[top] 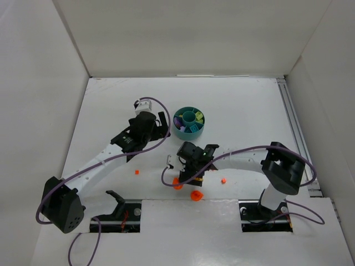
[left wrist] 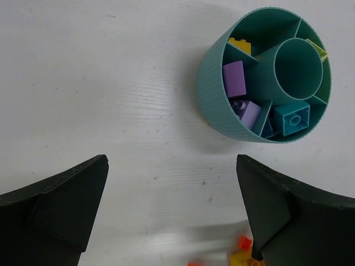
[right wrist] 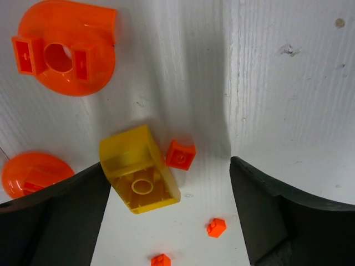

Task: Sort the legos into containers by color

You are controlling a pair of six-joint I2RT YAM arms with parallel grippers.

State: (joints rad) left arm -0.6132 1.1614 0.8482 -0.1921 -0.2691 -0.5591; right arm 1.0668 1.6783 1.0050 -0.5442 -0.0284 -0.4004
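Dark fingers of the right gripper [right wrist: 169,169] are standing wide apart, gripping nothing, straddling one yellow brick [right wrist: 138,172] that is lying underside-up just beside one finger. They are probably lining up to pinch it. Around it, three tiny orange squares [right wrist: 180,154] and two orange round pieces [right wrist: 66,47] are lying unsorted on the table [right wrist: 288,83]. Farther off, the left gripper [left wrist: 171,166] is hanging open and empty near the teal dish [left wrist: 213,94], presumably parked clear of the other arm. Inside the dish, two purple bricks [left wrist: 234,77], one turquoise brick [left wrist: 293,117] and one yellow piece [left wrist: 238,42] are sitting in separate sections. One lime piece [left wrist: 317,50] may be sitting at the far rim, half hidden.
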